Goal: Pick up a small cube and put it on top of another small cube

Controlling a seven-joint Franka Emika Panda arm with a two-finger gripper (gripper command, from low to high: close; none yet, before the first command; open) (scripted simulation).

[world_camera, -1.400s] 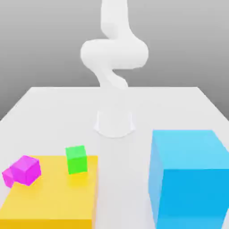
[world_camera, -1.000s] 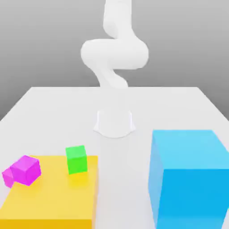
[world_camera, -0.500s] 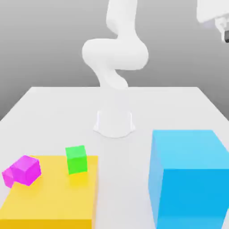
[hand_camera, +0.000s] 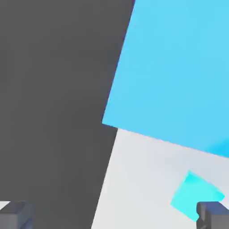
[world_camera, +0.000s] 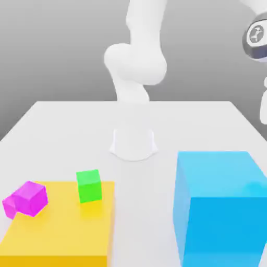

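My pincer [hand_camera: 114,214] stands wide, holding nothing, above the worktop [hand_camera: 134,179]. The small cyan cube [hand_camera: 196,196] lies on the worktop just beside the huge sky-blue block [hand_camera: 174,67] (near one fingertip [hand_camera: 214,214]). The green cube [world_camera: 88,186] sits on the yellow slab [world_camera: 62,229]

1. A green cube [world_camera: 88,185] and a magenta cube [world_camera: 26,198] are seen on a yellow slab [world_camera: 62,229] at seven o'clock.
2. A huge sky-blue block [world_camera: 221,206] is placed at five o'clock.
3. The white arm [world_camera: 136,68] is seen at twelve o'clock.
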